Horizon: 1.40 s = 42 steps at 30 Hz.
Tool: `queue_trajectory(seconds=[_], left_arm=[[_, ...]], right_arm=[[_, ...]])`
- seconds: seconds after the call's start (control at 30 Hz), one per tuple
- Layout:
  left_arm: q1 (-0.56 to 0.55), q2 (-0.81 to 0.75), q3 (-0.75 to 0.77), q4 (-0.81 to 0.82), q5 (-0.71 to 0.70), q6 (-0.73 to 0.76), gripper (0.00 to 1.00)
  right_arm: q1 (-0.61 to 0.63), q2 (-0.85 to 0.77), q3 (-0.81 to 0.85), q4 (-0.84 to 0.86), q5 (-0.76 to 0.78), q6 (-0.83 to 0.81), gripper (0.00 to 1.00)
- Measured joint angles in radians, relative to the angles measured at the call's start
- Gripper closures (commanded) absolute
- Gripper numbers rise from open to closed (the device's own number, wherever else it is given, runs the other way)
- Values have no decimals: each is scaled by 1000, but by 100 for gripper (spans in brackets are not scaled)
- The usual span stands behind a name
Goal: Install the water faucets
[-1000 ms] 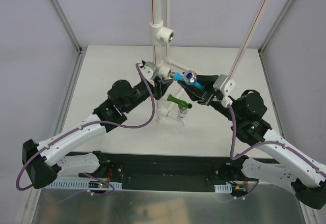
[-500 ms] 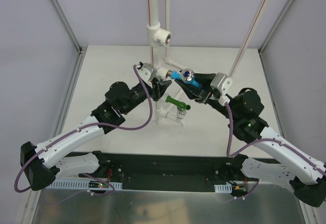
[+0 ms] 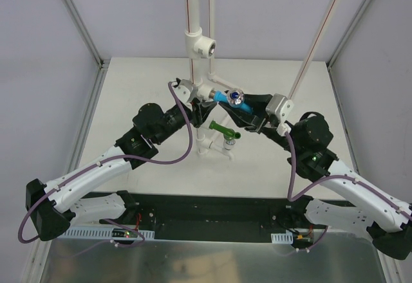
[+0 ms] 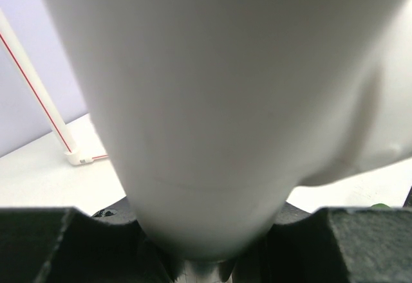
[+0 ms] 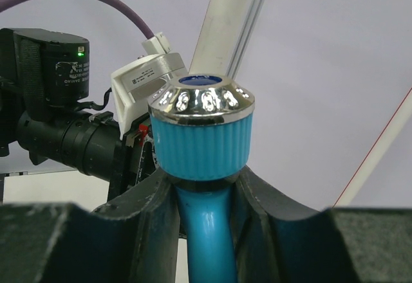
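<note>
**A:** Where is the light blue faucet?

**B:** Up off the desk, gripped by the right fingers, just right of the upright white pipe. In the right wrist view both fingers press on its blue stem, under the ribbed collar and the silver cap. The stem runs out of the bottom edge, so the spout is cut off there.

**A:** Is its end in the pipe?

**B:** From above, its blue tip points left and meets a side fitting on the pipe. The joint is too small to tell whether it is seated or only touching.

**A:** And the left fingers?

**B:** They are clenched on the same white pipe, on its near side. In the left wrist view the pipe is blurred and fills nearly the whole picture. The black fingers flank it along the bottom edge, and their tips are hidden under its curve.

**A:** The green faucet?

**B:** It is near the middle of the desk, between the two arms and nearer than the blue one. It sits tilted over a low white piece, and neither arm touches it. Whether it is joined to that piece I cannot tell. The left wrist view catches only a green sliver at the right edge.
</note>
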Motion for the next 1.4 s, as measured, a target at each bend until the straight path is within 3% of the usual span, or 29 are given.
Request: queue_trajectory(seconds=[0.63, 1.4], left_arm=[[2, 0, 0, 0, -19, -13, 100], [2, -4, 0, -5, -19, -21, 100]], right_arm=[[67, 20, -5, 23, 111, -92, 100], [69, 21, -91, 156, 129, -84, 100]])
